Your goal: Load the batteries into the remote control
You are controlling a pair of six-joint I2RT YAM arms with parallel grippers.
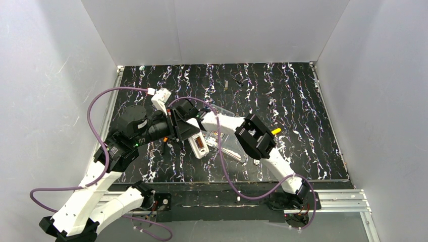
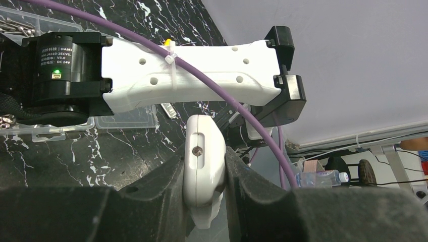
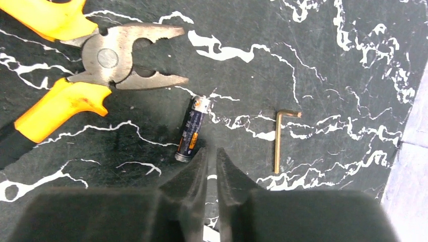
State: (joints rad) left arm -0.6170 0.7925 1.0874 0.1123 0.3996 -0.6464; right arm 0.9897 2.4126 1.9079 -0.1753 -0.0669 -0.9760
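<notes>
My left gripper [image 1: 185,128] is shut on the white remote control [image 1: 198,142] and holds it above the table. In the left wrist view the remote [image 2: 204,156] stands upright, clamped between both black fingers of that gripper [image 2: 204,174], with a small screw in a slot on its edge. My right gripper [image 3: 211,151] is shut with only a thin slit between the fingers and nothing in it. It hangs just above the table. One dark battery [image 3: 192,129] with an orange band lies flat just left of its fingertips. Another battery shows in the remote's open compartment.
Yellow-handled pliers [image 3: 116,55] lie left of the battery and a brass hex key [image 3: 279,141] to its right. A clear organiser box [image 1: 229,146] lies under the right arm's white link [image 2: 192,70]. A yellow screwdriver handle [image 1: 276,130] shows by the right elbow.
</notes>
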